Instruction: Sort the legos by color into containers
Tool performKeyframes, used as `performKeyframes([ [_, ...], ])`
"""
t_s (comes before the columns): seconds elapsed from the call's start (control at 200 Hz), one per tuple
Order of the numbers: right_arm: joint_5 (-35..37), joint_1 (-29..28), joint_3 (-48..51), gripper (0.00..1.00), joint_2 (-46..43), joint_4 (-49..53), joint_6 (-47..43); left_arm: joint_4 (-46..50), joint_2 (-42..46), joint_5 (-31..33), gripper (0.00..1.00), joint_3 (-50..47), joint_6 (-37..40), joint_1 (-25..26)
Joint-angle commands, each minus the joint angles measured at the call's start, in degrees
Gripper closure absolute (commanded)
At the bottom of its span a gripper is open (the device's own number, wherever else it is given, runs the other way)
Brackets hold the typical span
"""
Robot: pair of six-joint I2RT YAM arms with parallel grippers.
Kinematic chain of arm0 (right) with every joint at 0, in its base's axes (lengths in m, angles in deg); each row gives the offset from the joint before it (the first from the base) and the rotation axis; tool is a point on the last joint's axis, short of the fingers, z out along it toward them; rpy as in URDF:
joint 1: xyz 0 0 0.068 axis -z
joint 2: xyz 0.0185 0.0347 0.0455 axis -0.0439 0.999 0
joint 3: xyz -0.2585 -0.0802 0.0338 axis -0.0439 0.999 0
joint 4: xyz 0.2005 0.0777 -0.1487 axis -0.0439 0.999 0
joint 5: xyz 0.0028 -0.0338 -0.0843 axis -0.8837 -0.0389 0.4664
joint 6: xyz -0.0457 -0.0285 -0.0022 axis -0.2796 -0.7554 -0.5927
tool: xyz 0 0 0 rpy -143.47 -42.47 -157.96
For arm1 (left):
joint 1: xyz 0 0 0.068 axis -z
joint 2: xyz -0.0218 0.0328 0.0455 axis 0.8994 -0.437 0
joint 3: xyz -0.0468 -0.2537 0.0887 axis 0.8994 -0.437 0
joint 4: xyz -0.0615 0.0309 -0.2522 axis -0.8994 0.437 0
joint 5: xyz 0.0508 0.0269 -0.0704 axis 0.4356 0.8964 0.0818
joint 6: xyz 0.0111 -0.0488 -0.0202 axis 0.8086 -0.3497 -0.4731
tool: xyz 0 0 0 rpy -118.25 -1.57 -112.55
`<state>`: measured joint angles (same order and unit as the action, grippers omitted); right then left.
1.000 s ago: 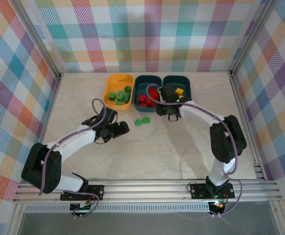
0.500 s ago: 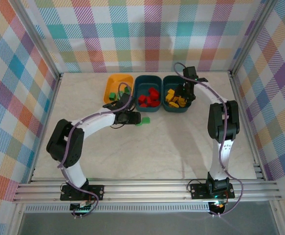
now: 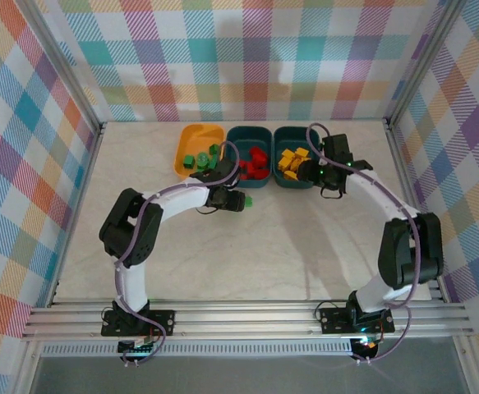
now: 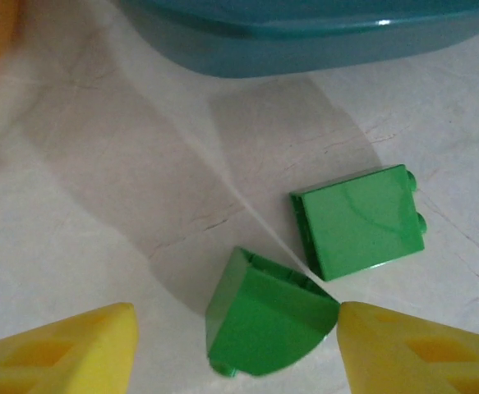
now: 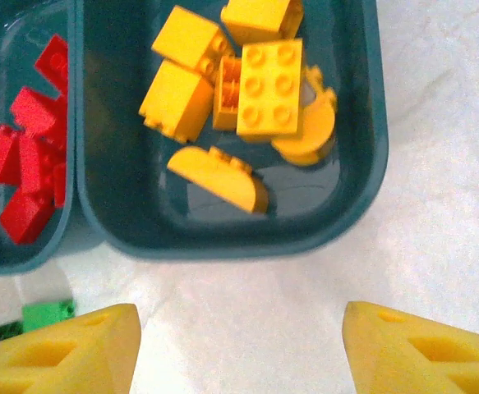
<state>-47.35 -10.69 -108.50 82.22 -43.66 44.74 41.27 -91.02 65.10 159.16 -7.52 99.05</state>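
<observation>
Two green legos lie on the table in front of the containers. My left gripper (image 4: 237, 318) is open and straddles the rounded green one (image 4: 264, 316): the right fingertip touches its corner, the left stands apart. A boxy green lego (image 4: 358, 222) lies just beyond it. Green legos sit in the orange tub (image 3: 191, 138), red ones (image 3: 252, 162) in the middle teal tub (image 3: 245, 132), and yellow ones (image 5: 239, 78) in the right teal tub (image 5: 369, 123). My right gripper (image 5: 239, 320) is open and empty over bare table in front of that tub.
The three tubs stand side by side at the back of the table. The middle teal tub's wall (image 4: 305, 37) lies just beyond the left gripper (image 3: 239, 202). Plaid walls enclose the table on three sides. A green lego (image 5: 46, 314) shows at the right wrist view's lower left.
My left gripper has moved right over the green legos and its jaws have narrowed. My right gripper has opened and moved to the right.
</observation>
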Motion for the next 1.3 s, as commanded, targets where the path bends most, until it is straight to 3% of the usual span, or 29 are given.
performKeyframes([
  [0.0, -1.83, -0.41, 3.94, 0.34, -4.63, -1.47, 1.43, -0.57, -2.88, 0.0, 0.37, 2.11, 2.26, 0.55],
  [0.535, -0.72, -0.63, 6.91, 0.34, -10.28, 1.16, 0.62, -2.29, -1.02, -0.64, 0.69, -1.77, 0.53, 0.55],
  [0.89, -0.48, -2.04, 6.91, 0.34, -10.6, 1.53, 0.68, 0.09, 6.05, 1.89, 0.71, -0.97, -1.94, 0.01],
  [1.115, -1.64, -3.68, 8.49, 0.34, -11.69, 0.25, 2.07, 6.59, 2.5, 1.74, 0.73, 13.68, -7.11, -9.87],
  [1.295, -2.11, -5.44, 11.68, 0.34, -13.82, -0.23, 3.36, 12.52, -8.33, -2.07, 0.73, 28.62, -10.99, -19.53],
])
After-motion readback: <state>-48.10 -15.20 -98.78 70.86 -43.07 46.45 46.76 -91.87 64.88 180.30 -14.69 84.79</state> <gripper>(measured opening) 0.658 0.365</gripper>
